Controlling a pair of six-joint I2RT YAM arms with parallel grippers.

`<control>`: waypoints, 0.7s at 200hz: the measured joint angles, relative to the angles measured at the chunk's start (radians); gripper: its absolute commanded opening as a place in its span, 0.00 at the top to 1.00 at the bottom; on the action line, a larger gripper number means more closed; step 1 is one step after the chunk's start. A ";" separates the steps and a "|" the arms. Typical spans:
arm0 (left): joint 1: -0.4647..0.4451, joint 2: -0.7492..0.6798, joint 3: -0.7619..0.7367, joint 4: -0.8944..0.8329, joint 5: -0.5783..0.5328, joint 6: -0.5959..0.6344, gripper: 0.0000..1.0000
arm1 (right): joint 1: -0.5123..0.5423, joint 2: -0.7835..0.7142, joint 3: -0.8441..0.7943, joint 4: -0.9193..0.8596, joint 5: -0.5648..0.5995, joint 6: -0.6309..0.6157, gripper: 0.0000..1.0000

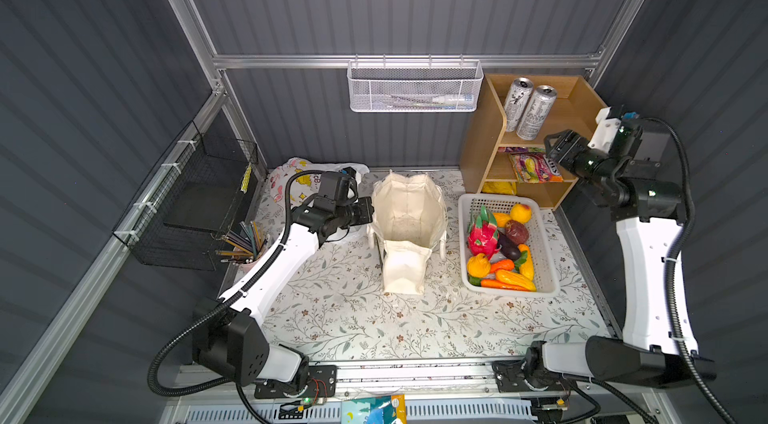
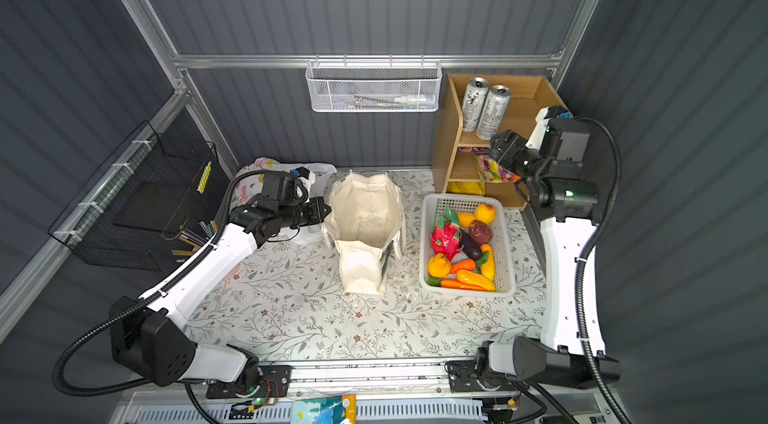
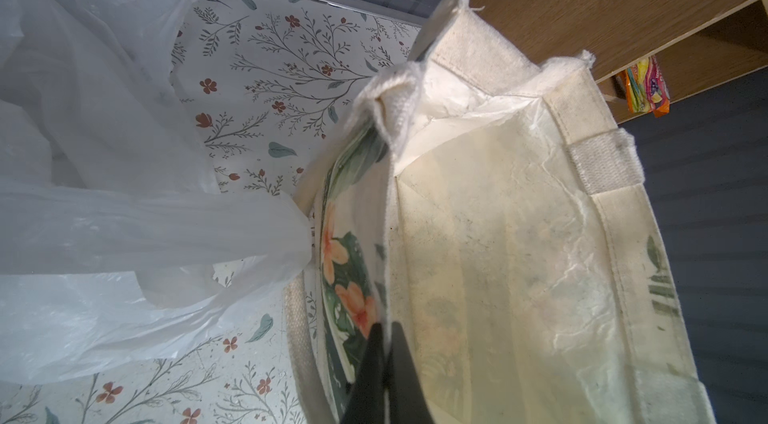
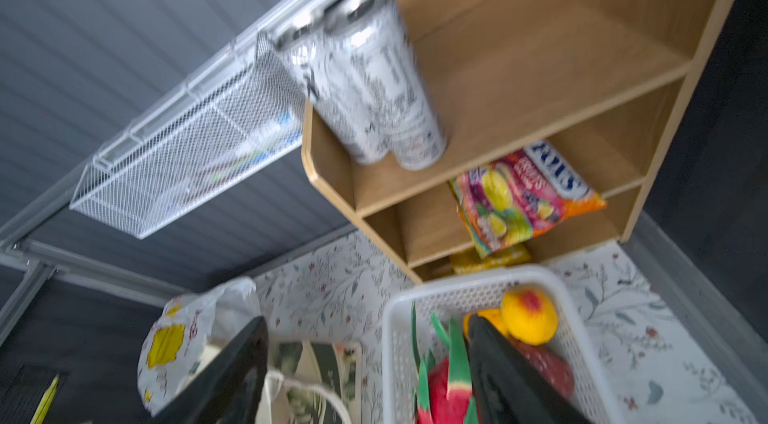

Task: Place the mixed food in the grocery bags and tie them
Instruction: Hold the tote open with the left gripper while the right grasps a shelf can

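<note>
Clock positions as seen in a top view, near to far. On the flowered table [image 1: 353, 318], a white basket [image 1: 547, 260] at 3 o'clock holds the toy fruit and vegetables [image 1: 483, 235]. The canvas tote [image 1: 409, 210] stands open at centre. The left gripper [image 3: 384, 328] reaches in from 9 o'clock, its fingers pressed together on the tote's rim. The plastic bag [image 1: 295, 179] lies crumpled at 10 o'clock. At 2 o'clock a wooden shelf [image 1: 482, 139] carries two cans [image 1: 536, 112] on its top level and a snack packet [image 1: 534, 168] on the level below. The right gripper [image 4: 365, 320] hangs in front of the shelf, fingers spread and empty.
</note>
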 measured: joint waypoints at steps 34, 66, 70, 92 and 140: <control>-0.001 0.000 -0.001 0.006 0.003 0.000 1.00 | -0.011 0.137 0.117 0.072 0.043 -0.055 0.12; -0.001 0.008 0.000 0.010 0.020 0.000 1.00 | -0.011 0.285 0.218 0.132 0.039 -0.127 0.09; -0.001 0.011 0.000 0.011 0.022 0.000 1.00 | -0.011 0.304 0.230 0.138 0.038 -0.136 0.08; -0.001 0.026 0.006 0.014 0.033 0.000 1.00 | -0.011 0.389 0.297 0.153 0.035 -0.171 0.08; -0.001 0.063 0.034 0.013 0.054 0.000 1.00 | -0.011 0.525 0.418 0.190 0.010 -0.193 0.09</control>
